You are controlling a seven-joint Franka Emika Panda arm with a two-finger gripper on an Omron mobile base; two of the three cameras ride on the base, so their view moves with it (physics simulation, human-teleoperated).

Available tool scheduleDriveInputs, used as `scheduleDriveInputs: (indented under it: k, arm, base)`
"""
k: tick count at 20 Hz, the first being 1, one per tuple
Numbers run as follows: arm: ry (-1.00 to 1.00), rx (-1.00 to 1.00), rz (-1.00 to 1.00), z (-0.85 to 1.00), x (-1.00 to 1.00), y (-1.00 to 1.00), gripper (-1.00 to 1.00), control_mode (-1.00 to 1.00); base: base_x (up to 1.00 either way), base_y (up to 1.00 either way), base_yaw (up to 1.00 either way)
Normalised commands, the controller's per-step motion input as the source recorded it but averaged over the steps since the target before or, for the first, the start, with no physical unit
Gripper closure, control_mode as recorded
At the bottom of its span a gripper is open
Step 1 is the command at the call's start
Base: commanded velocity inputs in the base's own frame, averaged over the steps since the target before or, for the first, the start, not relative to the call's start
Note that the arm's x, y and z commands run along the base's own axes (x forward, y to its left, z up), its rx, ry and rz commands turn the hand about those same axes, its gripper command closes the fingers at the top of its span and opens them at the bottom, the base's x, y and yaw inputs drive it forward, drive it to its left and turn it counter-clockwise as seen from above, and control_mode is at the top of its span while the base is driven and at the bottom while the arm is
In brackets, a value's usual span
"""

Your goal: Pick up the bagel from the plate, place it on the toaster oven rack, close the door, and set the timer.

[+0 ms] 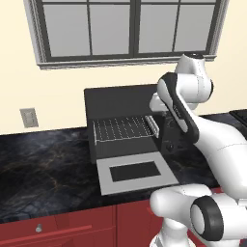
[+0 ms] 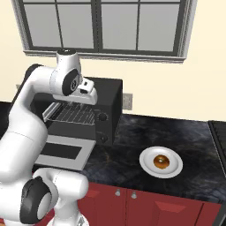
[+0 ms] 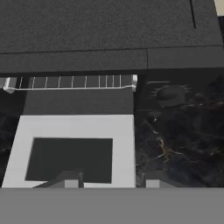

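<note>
pincer (image 3: 109,180) part-open, empty, above open door (image 3: 74,151)

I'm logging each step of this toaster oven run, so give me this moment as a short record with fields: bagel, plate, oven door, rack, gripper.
bagel: small golden-brown bread ring, lying on the plate
plate: round white-grey plate on the dark marble counter, right of the black toaster oven
door: light grey panel with dark glass window, folded down flat, open
rack: silver wire grid, pulled partly out, bare
gripper: two dark-tipped fingers above the open door, holding nothing
</note>
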Motion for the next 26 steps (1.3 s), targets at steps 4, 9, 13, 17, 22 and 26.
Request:
scheduleDriveInputs:
  k: [4,9,13,17,22,26]
  arm:
    - [-0.01,-0.01,0.0,0.0,-0.02,0.06,-1.0,-1.0]
    - [0.0,-0.17,0.05,-0.03,-0.2,0.65,-1.0,-1.0]
    - [0.0,-0.26,0.07,-0.14,-0.23,0.77,-1.0,-1.0]
    - [0.0,-0.32,0.09,-0.36,-0.2,0.7,-1.0,-1.0]
    - [0.0,-0.29,0.08,-0.46,-0.13,0.45,-1.0,-1.0]
    - [-0.1,-0.18,0.03,-0.54,0.0,0.18,-1.0,-1.0]
  base:
    - [0.0,0.0,0.0]
    - [0.0,0.0,0.0]
    - [0.0,0.0,0.0]
    - [0.0,0.0,0.0]
    - [0.0,0.0,0.0]
    - [0.0,0.0,0.0]
